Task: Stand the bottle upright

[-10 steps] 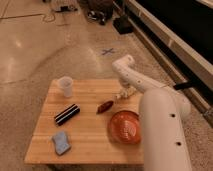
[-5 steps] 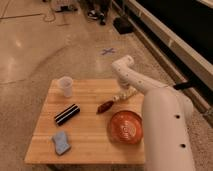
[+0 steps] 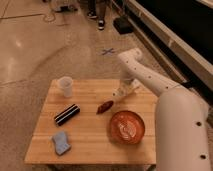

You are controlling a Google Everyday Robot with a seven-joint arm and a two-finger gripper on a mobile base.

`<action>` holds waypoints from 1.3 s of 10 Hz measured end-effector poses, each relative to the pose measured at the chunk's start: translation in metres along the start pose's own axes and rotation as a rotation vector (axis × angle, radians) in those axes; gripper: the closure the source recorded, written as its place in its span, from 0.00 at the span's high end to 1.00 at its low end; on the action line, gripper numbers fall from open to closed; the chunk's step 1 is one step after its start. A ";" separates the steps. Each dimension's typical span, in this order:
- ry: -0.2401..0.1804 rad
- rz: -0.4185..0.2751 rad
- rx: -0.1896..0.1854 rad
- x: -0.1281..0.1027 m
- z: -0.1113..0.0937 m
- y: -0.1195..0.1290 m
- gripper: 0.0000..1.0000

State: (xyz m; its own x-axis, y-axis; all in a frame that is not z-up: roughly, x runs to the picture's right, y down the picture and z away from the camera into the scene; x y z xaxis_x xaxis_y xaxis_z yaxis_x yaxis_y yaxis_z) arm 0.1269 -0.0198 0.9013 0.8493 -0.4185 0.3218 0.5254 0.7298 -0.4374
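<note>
From my remote station, I log the robot's white arm (image 3: 175,115) as the largest item in view. It rises at the right edge of the wooden table (image 3: 92,150) and bends down over the far right part of the top.

An orange bowl (image 3: 127,126) sits near the front right, just beside the arm's body. A black bar with pale stripes (image 3: 67,114) lies at an angle left of centre. A translucent white cup (image 3: 65,86) stands upright at the far left corner. A blue pad (image 3: 61,142) lies near the front left. A small reddish-brown object (image 3: 105,107) lies between the bar and the bowl, closest to the work area.

The gripper (image 3: 129,88) is low over the far right of the table, at the bottle (image 3: 120,93). The bottle appears tilted, not upright. I cannot tell whether the gripper is apart or clamped on it.
</note>
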 end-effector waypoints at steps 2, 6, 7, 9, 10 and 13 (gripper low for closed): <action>-0.117 0.042 0.071 -0.002 -0.026 0.005 0.00; -0.283 0.161 0.143 -0.013 -0.029 0.013 0.00; -0.333 0.205 0.148 -0.014 -0.027 0.019 0.00; -0.411 0.253 0.158 -0.020 -0.034 0.022 0.00; -0.465 0.280 0.164 -0.022 -0.039 0.024 0.00; -0.605 0.339 0.194 -0.025 -0.059 0.030 0.00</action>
State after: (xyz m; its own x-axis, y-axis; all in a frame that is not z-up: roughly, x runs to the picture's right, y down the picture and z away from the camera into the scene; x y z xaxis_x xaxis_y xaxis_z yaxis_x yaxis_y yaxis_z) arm 0.1250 -0.0191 0.8304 0.7566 0.1798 0.6287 0.1717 0.8731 -0.4563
